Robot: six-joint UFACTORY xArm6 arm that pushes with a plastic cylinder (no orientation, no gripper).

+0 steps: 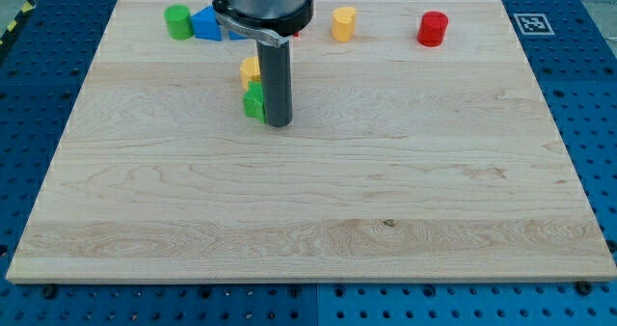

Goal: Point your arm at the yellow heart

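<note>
Lab, blue pegboard bench [58,17], fiducial tag [529,23]

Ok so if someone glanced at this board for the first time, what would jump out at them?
The dark rod coming down from the view's top, with my tip right beside a green block and a yellow block just behind it. Next, the row along the top edge: a green cylinder, a blue block, a yellow block and a red cylinder. The wooden board fills most of the view.
</note>
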